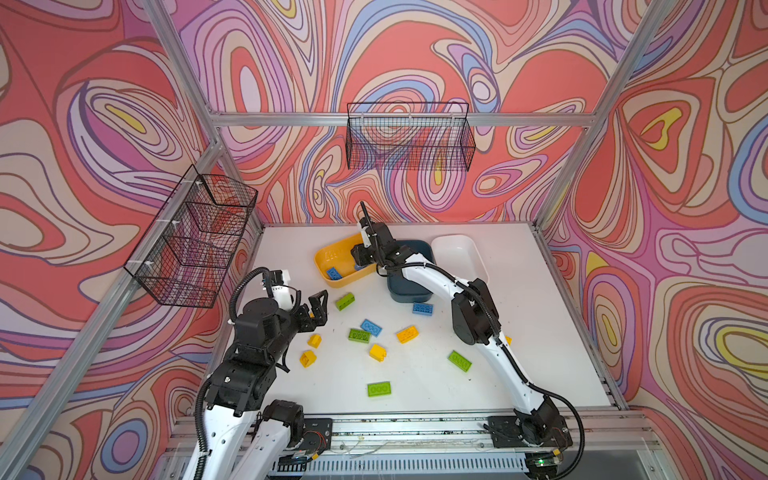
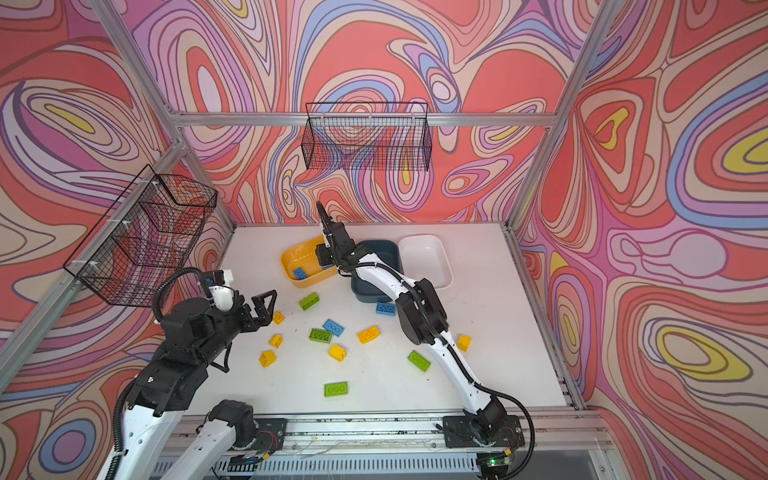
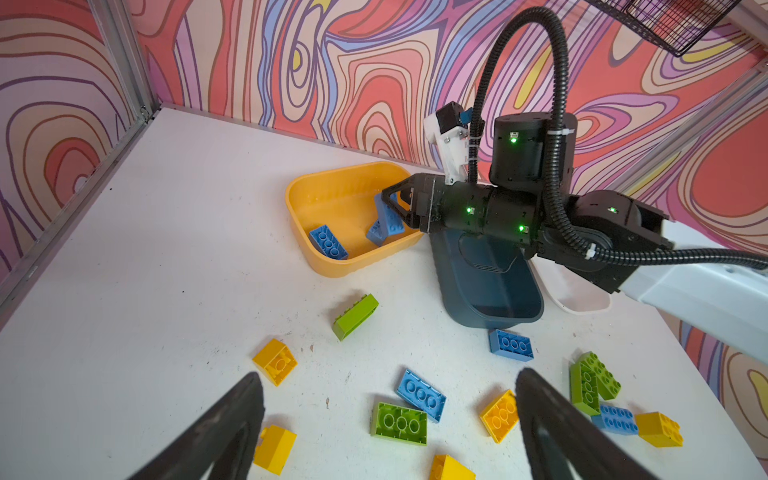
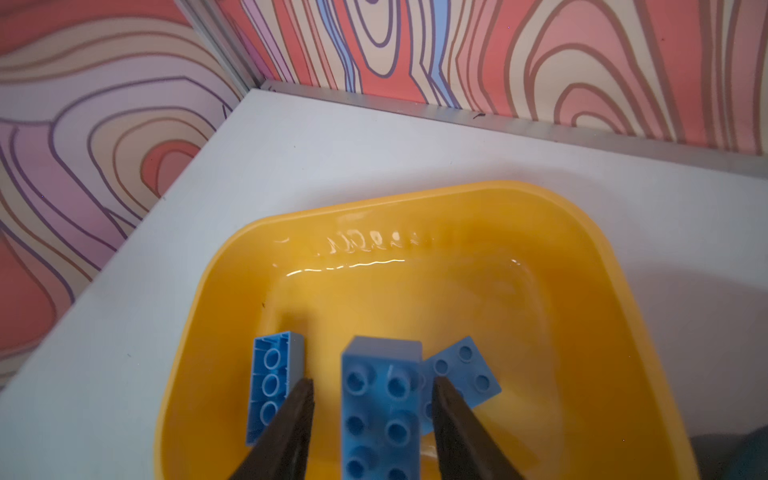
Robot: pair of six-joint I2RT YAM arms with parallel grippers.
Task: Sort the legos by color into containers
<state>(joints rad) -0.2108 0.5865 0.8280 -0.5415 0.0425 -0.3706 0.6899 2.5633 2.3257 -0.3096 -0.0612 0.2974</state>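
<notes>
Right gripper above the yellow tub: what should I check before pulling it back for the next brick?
1. Jaws of the right gripper clear of the blue brick: ok.
2. That brick inside the yellow tub: ok.
3. Brick settled flat: cannot tell.
4. The left gripper open, empty: ok.
5. Contents of the dark teal tub, under the right arm: cannot tell.
6. The loose blue brick beside the dark teal tub unobstructed: ok.

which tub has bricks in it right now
The yellow tub: blue bricks lie in it. The teal tub and white tub show none.
</notes>
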